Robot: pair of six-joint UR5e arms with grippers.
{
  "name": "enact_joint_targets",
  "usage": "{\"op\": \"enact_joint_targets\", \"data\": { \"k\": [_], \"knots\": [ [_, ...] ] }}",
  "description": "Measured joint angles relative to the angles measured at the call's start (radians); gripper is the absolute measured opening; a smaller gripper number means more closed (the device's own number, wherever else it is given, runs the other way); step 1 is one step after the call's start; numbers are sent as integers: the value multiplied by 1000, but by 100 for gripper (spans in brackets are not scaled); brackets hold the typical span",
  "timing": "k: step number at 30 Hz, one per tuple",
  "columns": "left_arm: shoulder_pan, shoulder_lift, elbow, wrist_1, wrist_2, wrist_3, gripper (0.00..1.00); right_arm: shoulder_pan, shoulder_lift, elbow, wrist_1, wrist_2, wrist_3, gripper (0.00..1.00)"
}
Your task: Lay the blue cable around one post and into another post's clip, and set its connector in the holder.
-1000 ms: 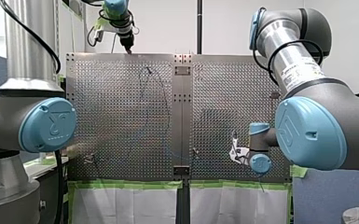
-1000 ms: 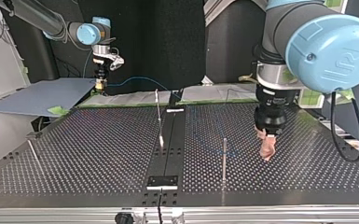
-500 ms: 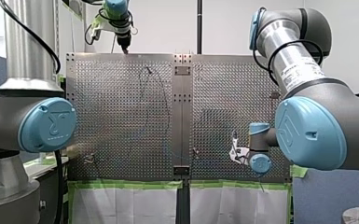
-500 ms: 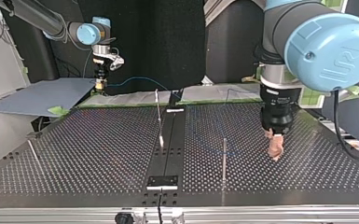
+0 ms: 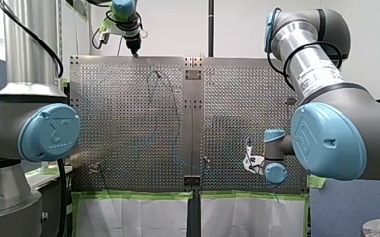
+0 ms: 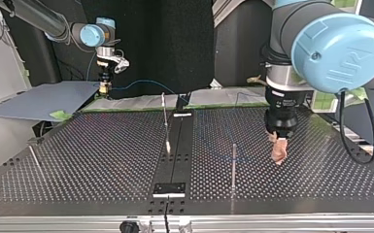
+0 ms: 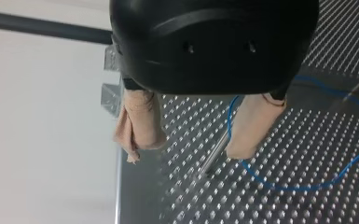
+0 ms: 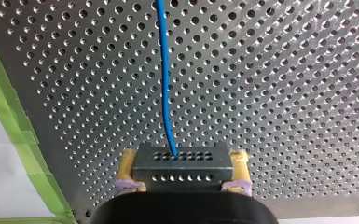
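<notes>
My left hand (image 7: 189,149) hung released, beige-padded fingers (image 7: 140,126) spread and gripping nothing. A thin upright metal post (image 7: 217,151) showed in the gap ahead. The top view put that post near the hand but apart, so my left arm was the nearer one. The one thin blue cable (image 7: 279,186) curved across the perforated metal table (image 6: 102,160), just beside one finger. My right hand (image 8: 182,171) sat clenched, yellow pads on the single grey metal connector (image 8: 182,161), with the cable running straight ahead. Three posts counted in the top view, adding a middle post (image 6: 165,114) and a side post (image 6: 34,156). I could not pick out the holder.
</notes>
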Motion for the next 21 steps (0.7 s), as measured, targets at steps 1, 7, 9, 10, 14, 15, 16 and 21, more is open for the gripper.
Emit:
{"op": "enact_joint_targets", "data": {
  "k": [1,7,9,10,14,15,16,21],
  "knots": [
    [-1,0,-4,3,6,1,100,0,0,0,0,0,0,2],
    [-26,0,-45,40,52,11,100,0,0,0,-1,0,0,2],
    [-43,0,-63,59,70,0,100,1,0,0,0,0,-2,2],
    [-50,0,-71,66,75,-6,100,1,0,0,0,1,-3,2],
    [-84,-1,-106,101,73,-38,100,5,0,0,5,3,-8,2],
    [-95,-1,-116,112,67,-49,100,6,0,0,7,5,-10,2],
    [-103,-2,-124,120,61,-57,100,8,0,0,11,9,-14,2],
    [-146,-23,-168,163,28,-100,100,17,-2,5,22,31,-29,2]
  ]
}}
